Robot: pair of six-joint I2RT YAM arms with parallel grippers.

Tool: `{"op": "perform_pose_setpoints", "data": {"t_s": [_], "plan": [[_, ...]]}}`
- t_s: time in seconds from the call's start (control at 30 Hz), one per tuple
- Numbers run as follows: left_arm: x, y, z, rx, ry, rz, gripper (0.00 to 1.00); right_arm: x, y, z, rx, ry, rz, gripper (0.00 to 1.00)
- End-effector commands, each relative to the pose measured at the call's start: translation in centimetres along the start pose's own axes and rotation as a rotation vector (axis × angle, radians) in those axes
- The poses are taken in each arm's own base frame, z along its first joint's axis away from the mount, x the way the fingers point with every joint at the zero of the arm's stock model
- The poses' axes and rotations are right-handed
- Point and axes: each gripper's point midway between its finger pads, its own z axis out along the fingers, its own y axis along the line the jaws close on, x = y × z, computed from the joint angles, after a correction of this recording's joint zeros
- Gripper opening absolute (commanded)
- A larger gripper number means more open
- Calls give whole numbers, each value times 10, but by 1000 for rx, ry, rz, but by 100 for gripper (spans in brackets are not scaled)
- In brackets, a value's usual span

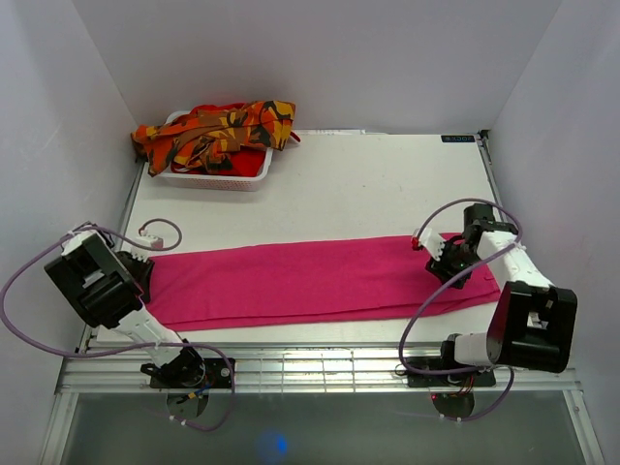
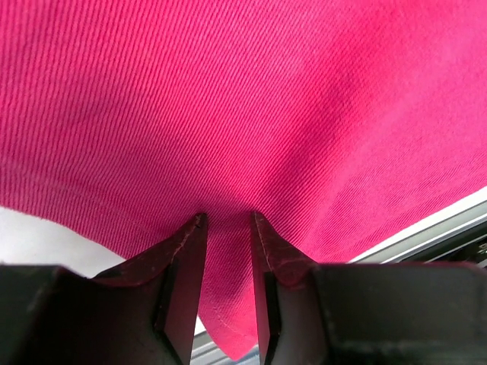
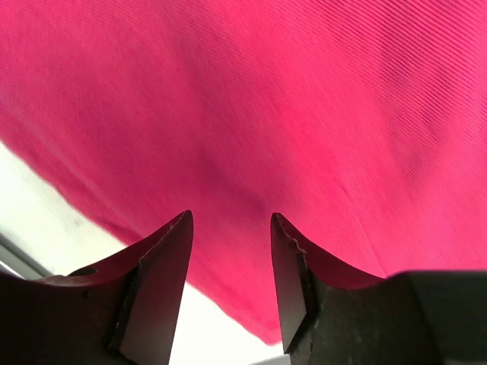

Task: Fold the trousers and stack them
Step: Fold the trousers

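Your top view looks down from above and behind the arms. It sits far enough back to take in the whole counter (image 1: 368,184), with both bases (image 1: 184,373) along its bottom edge. Your left wrist view sits just behind the left fingers (image 2: 183,266) and points along them, very close to the pink trousers (image 2: 243,99). A strip of counter shows at its lower left. Your right wrist view is set the same way behind the right fingers (image 3: 160,274). All three views share that cloth: the wrist views each take one end, and the top view takes its full length.
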Motion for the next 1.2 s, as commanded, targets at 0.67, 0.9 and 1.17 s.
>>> {"op": "perform_pose_setpoints", "data": {"t_s": [0.67,0.9,1.17], "plan": [[-185,-23,-16,63,-363,120,76,-94,-93,-12,84,-139,90,43],[-181,-42,-63,-92,-454,440,98,-215,-5,-13,17,-315,-185,45],[-148,-63,-32,-64,-433,609,83,-324,79,31,-28,-368,-375,41]]}}
